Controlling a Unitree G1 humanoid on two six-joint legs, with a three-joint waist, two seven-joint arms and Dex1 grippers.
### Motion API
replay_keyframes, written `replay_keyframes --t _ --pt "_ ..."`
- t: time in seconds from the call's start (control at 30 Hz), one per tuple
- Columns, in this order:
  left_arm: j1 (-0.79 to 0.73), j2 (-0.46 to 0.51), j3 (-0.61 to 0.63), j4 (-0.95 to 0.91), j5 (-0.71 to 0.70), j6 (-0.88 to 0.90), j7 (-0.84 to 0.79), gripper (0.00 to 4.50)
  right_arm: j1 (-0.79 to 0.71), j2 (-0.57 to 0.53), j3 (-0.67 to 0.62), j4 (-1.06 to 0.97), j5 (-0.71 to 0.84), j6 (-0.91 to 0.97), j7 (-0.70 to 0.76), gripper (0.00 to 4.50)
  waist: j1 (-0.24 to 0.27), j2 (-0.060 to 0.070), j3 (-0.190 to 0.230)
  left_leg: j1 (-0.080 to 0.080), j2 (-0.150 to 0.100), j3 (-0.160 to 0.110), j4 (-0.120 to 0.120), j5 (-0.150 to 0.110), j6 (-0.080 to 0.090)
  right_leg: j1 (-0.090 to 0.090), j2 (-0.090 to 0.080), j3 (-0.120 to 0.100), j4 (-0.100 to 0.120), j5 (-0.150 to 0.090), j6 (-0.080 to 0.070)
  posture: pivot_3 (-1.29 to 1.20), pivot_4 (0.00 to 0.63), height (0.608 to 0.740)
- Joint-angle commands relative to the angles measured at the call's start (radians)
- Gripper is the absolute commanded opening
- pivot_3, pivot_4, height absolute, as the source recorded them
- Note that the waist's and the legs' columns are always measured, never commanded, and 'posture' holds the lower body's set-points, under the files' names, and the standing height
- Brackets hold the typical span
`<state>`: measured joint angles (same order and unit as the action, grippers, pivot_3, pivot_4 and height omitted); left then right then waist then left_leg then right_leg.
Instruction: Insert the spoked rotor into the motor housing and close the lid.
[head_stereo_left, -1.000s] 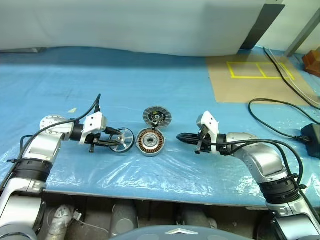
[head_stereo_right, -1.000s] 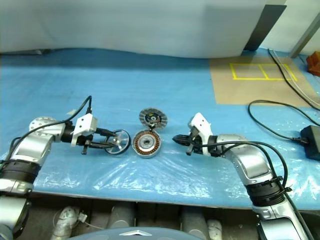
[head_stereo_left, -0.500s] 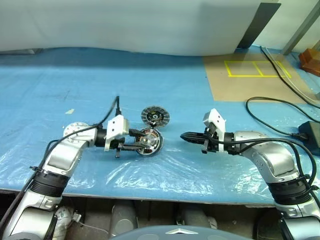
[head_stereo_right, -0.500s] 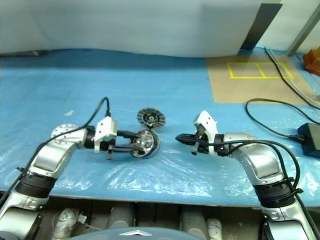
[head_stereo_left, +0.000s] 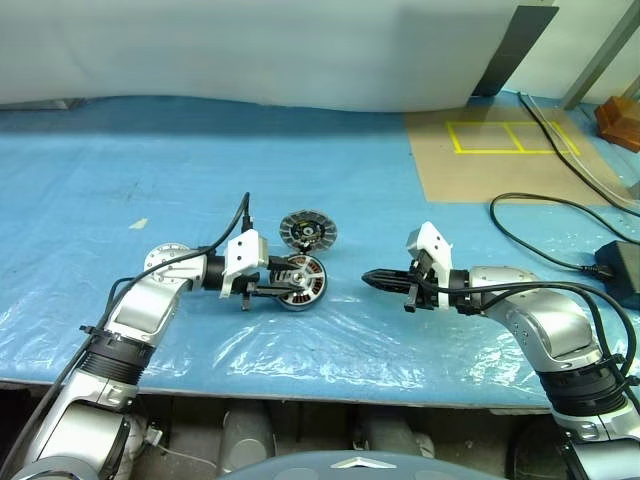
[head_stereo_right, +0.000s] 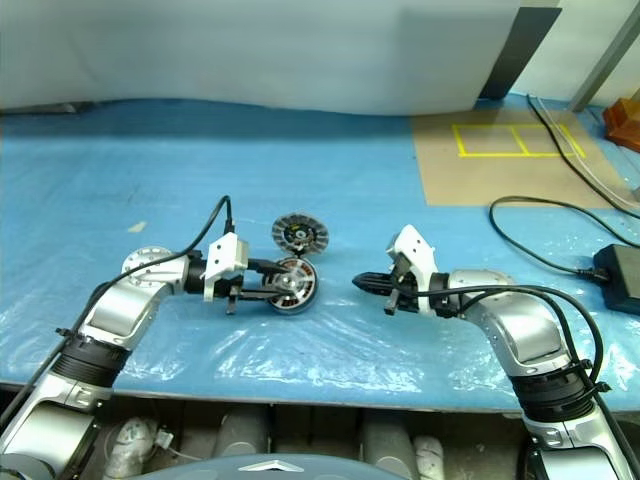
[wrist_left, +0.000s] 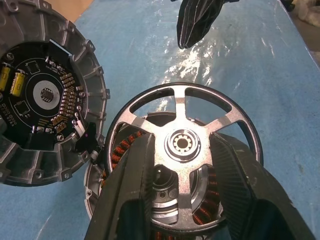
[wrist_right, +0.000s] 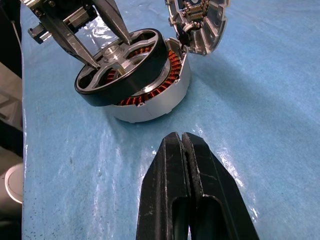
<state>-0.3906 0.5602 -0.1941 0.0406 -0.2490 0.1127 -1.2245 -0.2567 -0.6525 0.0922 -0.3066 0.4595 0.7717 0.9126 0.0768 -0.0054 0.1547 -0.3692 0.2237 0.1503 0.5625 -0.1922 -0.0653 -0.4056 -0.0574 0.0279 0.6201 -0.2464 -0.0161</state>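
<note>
Item: spoked rotor, dark rim, silver spokes and hub; held by the left pincer, whose two black fingers clasp it across the spokes on either side of the hub. Position: tilted over the motor housing, one edge low against the copper windings, the other edge raised; not seated flush. Item: motor housing, silver-rimmed, resting on the blue plastic-covered counter. Item: lid, ribbed grey disc with circuit board showing, tilted open and raised off the counter just beside the housing on its far side, edges close or touching. Item: right pincer, fingers pressed together and empty, near the housing on its right, apart from it, pointing toward it. Sundry: black cable on the counter at far right.
</note>
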Motion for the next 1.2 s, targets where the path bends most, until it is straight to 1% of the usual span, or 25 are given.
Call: replay_keyframes --t 0.03,0.3,0.73,0.93,1.2 --pt "-0.019 -0.014 0.066 -0.04 -0.071 0.005 0.018 1.68 0.01 -0.013 -0.017 -0.045 0.016 -0.006 -0.003 0.0 0.0 0.0 0.0 0.0 0.0 0.0 0.0 0.0 0.0 0.0 0.0 0.0 0.0 0.0 0.0 0.0 0.15 0.74" --pt "0.028 0.013 0.094 -0.017 -0.071 0.003 0.035 1.68 0.022 -0.027 -0.005 -0.037 0.007 -0.013 0.003 0.0 -0.002 0.0 0.0 0.0 0.0 0.0 0.0 0.0 0.0 0.0 0.0 0.0 0.0 0.0 0.0 0.0 0.15 0.74" --pt "0.077 -0.009 0.085 -0.004 -0.066 -0.004 0.06 1.68 0.008 -0.038 0.017 -0.019 -0.011 -0.026 0.016 0.0 -0.002 0.0 0.0 0.0 0.0 0.0 0.001 0.0 0.0 0.0 0.0 0.0 0.001 0.0 0.0 0.0 0.15 0.74" --pt "0.113 -0.005 0.101 0.008 -0.071 -0.008 0.073 1.68 0.006 -0.042 0.02 -0.013 -0.015 -0.029 0.017 0.0 -0.003 0.0 0.0 0.0 0.0 0.0 0.001 0.0 0.0 0.0 0.0 0.0 0.001 0.0 0.0 0.0 0.15 0.74" --pt "0.108 -0.021 0.077 -0.001 -0.061 -0.012 0.081 1.68 -0.006 -0.035 0.033 0.005 -0.029 -0.042 0.019 0.0 0.0 0.0 0.0 0.001 0.0 0.0 0.003 0.0 0.0 0.001 0.0 0.0 0.001 0.0 0.0 0.0 0.15 0.74"
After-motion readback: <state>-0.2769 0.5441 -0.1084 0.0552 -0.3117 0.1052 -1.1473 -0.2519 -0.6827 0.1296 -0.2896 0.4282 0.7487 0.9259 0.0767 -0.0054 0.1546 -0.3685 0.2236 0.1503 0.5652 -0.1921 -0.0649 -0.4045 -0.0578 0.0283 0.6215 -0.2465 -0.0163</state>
